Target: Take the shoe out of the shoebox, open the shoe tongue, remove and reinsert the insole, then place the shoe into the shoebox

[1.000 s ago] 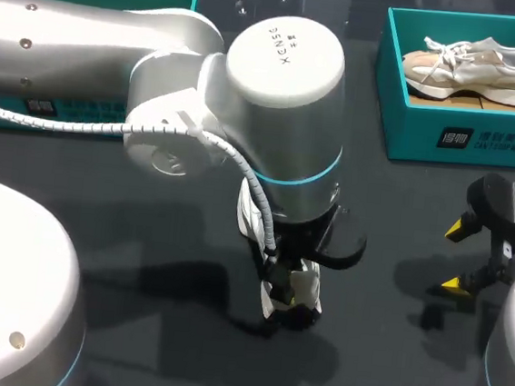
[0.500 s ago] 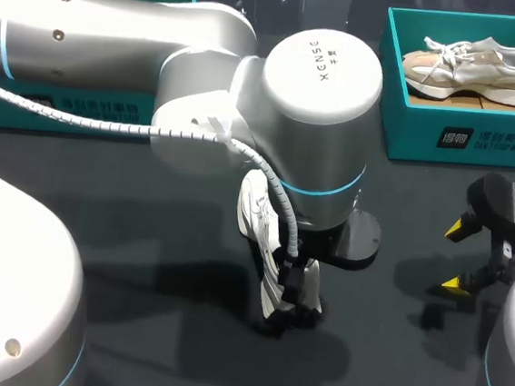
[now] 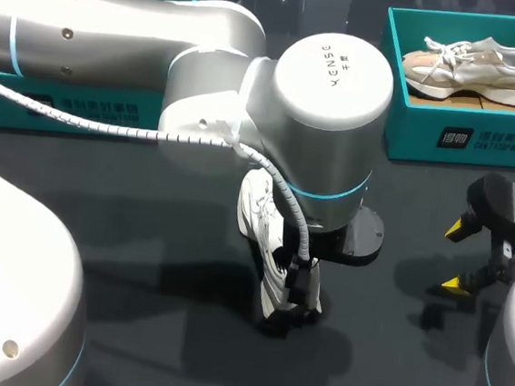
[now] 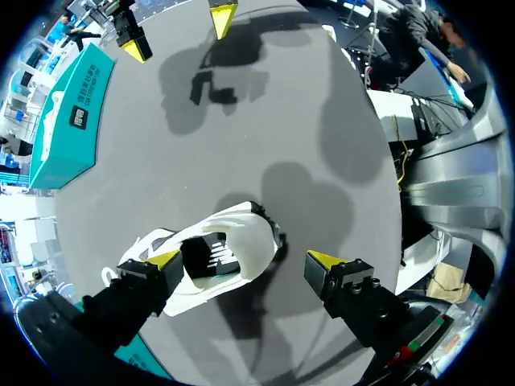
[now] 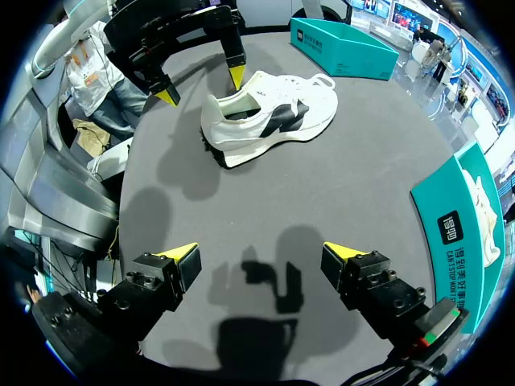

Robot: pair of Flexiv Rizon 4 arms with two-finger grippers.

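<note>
The white shoe with black side mark (image 4: pixel 225 253) is out on the dark table (image 4: pixel 282 121). The left claw (image 4: pixel 243 259) and the right claw (image 5: pixel 261 251) are spread open, gripping nothing. Tongue, insole and boxing seem left to do.

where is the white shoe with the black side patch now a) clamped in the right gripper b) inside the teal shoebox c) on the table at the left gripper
c: the white shoe rests on the table under the open left gripper; the right gripper is open and empty.

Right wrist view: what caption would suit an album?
White shoe on the dark table, left gripper open at its heel, right gripper open and empty.
</note>
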